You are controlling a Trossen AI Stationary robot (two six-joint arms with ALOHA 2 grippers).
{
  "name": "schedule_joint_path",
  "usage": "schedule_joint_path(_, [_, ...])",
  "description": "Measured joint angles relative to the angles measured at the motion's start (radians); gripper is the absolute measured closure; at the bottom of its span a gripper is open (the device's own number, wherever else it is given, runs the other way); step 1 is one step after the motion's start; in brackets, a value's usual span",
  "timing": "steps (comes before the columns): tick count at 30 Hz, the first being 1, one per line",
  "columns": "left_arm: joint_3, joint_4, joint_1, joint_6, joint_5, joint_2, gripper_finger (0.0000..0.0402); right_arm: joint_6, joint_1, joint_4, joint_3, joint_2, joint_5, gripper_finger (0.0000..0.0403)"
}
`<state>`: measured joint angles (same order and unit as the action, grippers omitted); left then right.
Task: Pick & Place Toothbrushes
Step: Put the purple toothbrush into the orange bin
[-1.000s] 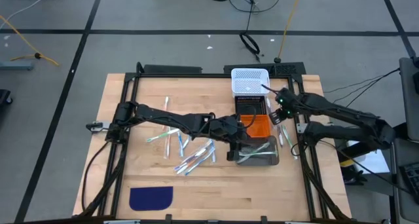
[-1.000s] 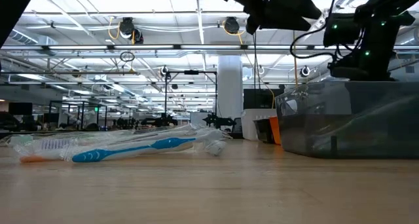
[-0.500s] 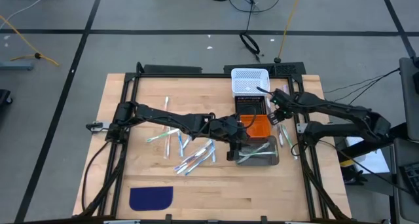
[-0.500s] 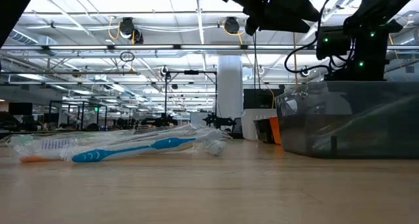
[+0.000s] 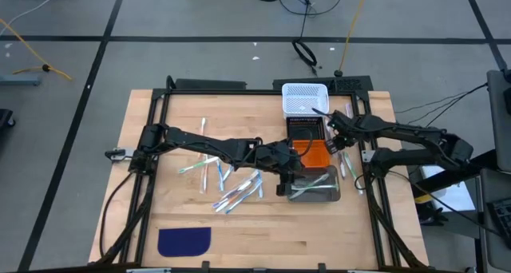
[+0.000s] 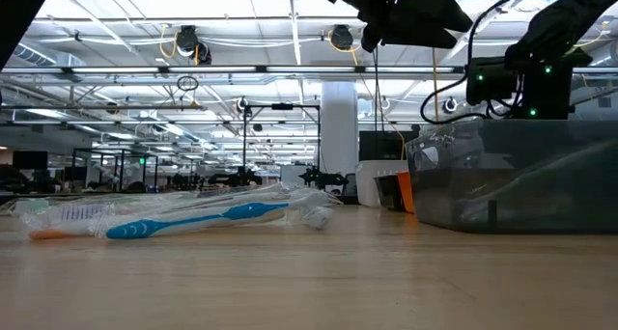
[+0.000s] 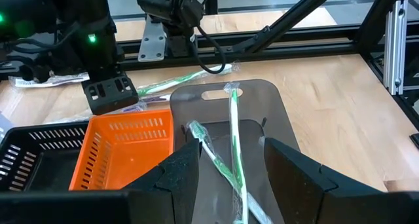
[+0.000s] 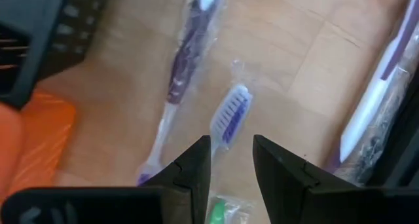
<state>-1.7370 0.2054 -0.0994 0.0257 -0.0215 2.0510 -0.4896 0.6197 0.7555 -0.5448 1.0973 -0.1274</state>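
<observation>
Several toothbrushes lie loose on the wooden table left of the bins. Two green ones lie in the clear grey bin. My left gripper hovers open over that bin and holds nothing. My right gripper hangs to the right of the orange basket, pointing steeply down. Its fingers stand open above a wrapped purple-and-white toothbrush that lies flat on the table beside a purple one.
A white basket, a black basket, the orange basket and the grey bin stand in a row from far to near. More toothbrushes lie by the right frame rail. A dark blue cloth patch lies near the front left.
My right gripper has sunk toward the toothbrushes on the table right of the baskets and tipped a little more downward, its fingers staying apart. My left gripper has kept still over the grey bin.
</observation>
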Motion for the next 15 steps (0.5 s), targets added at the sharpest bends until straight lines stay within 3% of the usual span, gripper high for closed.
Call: schedule_joint_path(15, [0.000,0.000,0.000,0.000,0.000,0.000,0.0231,0.005,0.030,-0.093,0.067,-0.002,0.048,0.0312])
